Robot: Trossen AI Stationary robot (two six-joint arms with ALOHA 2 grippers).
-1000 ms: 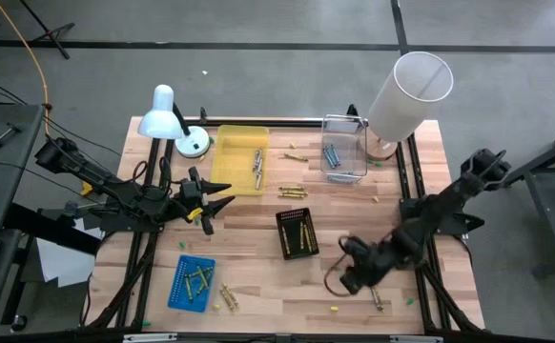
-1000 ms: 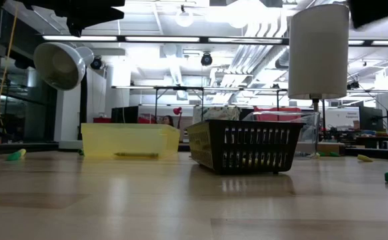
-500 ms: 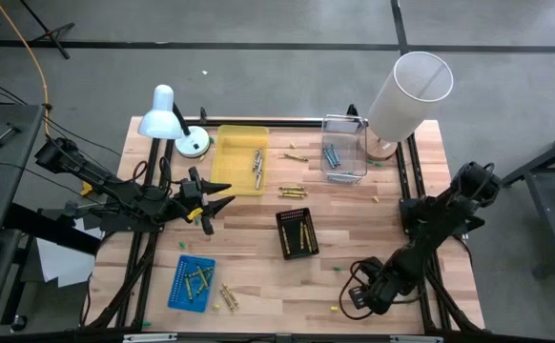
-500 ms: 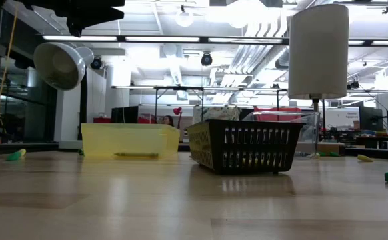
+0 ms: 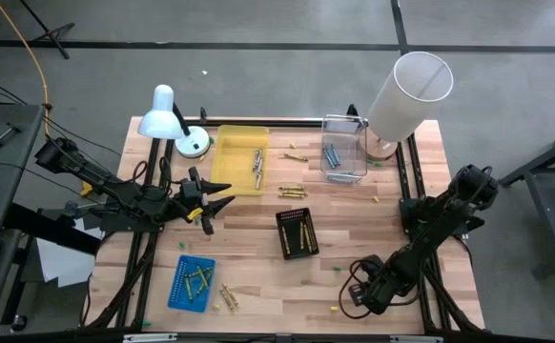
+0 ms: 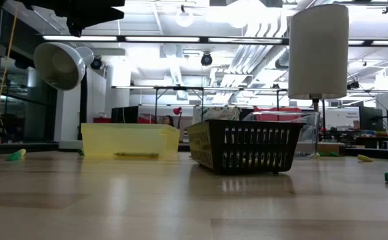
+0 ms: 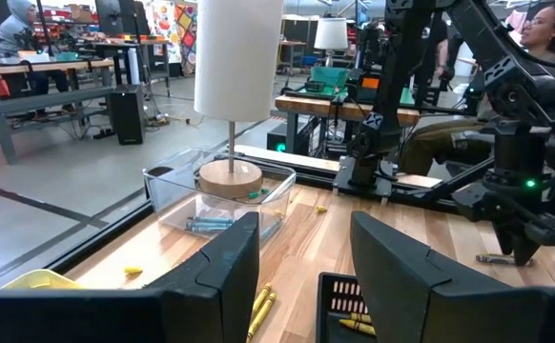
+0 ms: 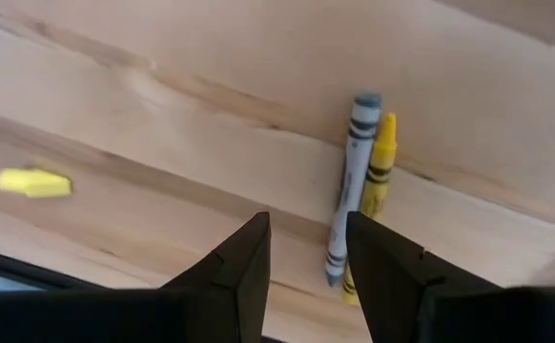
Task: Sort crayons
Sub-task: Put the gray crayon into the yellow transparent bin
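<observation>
My right gripper (image 8: 306,257) hangs open over the table near its front edge (image 5: 359,299), pointing down. Just beyond it a greyish crayon (image 8: 352,186) and a yellow crayon (image 8: 379,176) lie side by side on the wood. The greyish one's near end reaches into the gap beside one finger, and no touch shows. More crayons lie in the yellow tray (image 5: 237,143), clear bin (image 5: 346,124), black basket (image 5: 282,238) and blue tray (image 5: 177,286). Loose crayons (image 5: 295,191) lie mid-table. My left gripper (image 5: 225,202) waits open and level at the left (image 7: 306,276).
A white desk lamp (image 5: 163,114) stands at the far left. A tall white cylinder shade (image 5: 406,90) stands on a wooden foot by the clear bin. A yellow speck (image 8: 34,183) lies near my right gripper. Dark rails run along the table's sides.
My right gripper has swung toward the table's near edge and come down over the two crayons, rolling its wrist as it went. Most of the move came early, and it has since nearly stopped. Its fingers show no change in gap.
</observation>
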